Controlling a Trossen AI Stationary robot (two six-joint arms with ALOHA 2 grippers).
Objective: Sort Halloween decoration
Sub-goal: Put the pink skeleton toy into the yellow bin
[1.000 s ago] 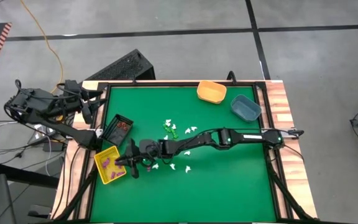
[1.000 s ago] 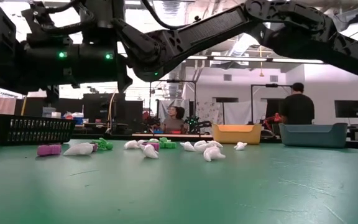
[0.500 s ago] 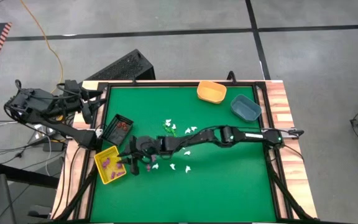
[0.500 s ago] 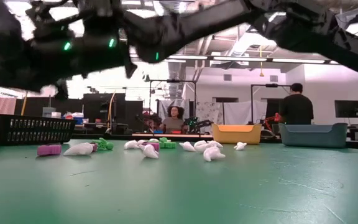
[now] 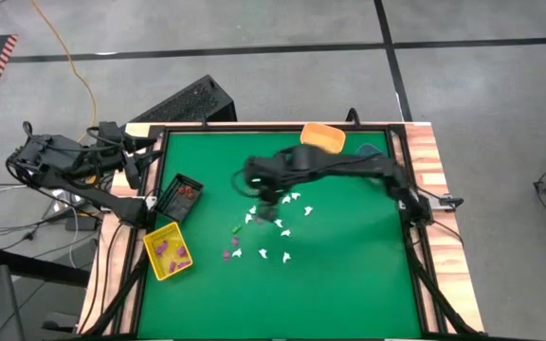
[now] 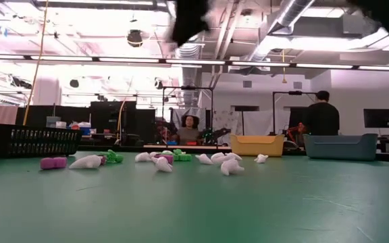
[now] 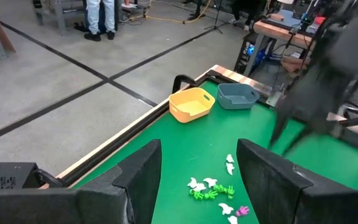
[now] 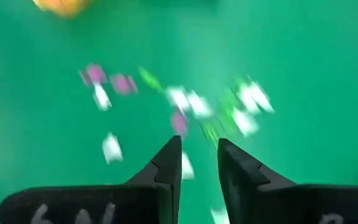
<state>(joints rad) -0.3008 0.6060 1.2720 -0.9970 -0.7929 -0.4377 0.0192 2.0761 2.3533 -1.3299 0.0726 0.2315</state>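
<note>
My right gripper (image 8: 197, 163) has its jaws slightly apart with nothing between them. A second ago it hung by the yellow bin (image 5: 168, 252); it has since swung well away, above the scattered Halloween decoration (image 5: 263, 227), so I judge a purple piece delivered and another pick coming. The trinkets, tiny white, green and purple shapes, lie loose on the green table (image 5: 349, 275) beside that bin. My left gripper (image 7: 197, 180) waits beyond the bin, off the table, jaws apart.
</note>
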